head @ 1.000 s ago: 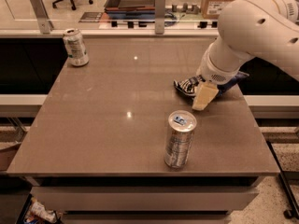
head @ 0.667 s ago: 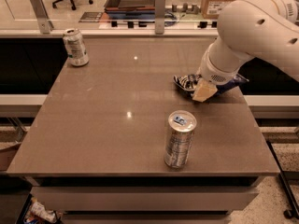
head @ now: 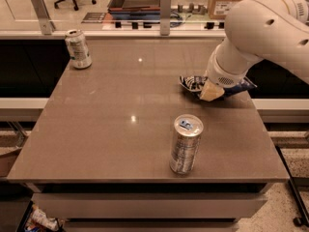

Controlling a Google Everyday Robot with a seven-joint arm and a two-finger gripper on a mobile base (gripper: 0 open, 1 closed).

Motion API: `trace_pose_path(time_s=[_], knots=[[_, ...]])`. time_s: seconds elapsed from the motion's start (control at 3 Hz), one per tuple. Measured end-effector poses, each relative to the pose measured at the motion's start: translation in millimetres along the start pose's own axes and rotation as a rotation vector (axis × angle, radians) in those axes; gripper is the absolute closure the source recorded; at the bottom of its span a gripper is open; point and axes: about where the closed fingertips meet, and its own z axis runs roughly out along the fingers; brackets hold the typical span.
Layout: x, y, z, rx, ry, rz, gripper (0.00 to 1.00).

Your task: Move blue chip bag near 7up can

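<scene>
The blue chip bag [head: 195, 83] lies crumpled on the right side of the brown table [head: 116, 115], mostly hidden under my white arm. My gripper [head: 210, 92] is down on the bag, with one tan fingertip showing at its front edge. The 7up can [head: 78, 49], whitish-silver with green markings, stands upright at the far left corner of the table, far from the bag.
A taller slim silver can [head: 185, 144] with a blue-marked lid stands near the table's front edge, in front of the bag. A glass rail with metal posts [head: 164, 5] runs along the table's far edge. The floor drops off beyond the right edge.
The gripper has closed, staying in place over the bag. The bag and both cans stay where they were.
</scene>
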Motion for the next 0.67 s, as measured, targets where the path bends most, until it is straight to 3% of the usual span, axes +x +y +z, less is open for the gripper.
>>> trace_pose_path(time_s=[0.67], knots=[[-5.3, -4.6, -2.8, 0.006, -0.006, -0.016, 1.0]])
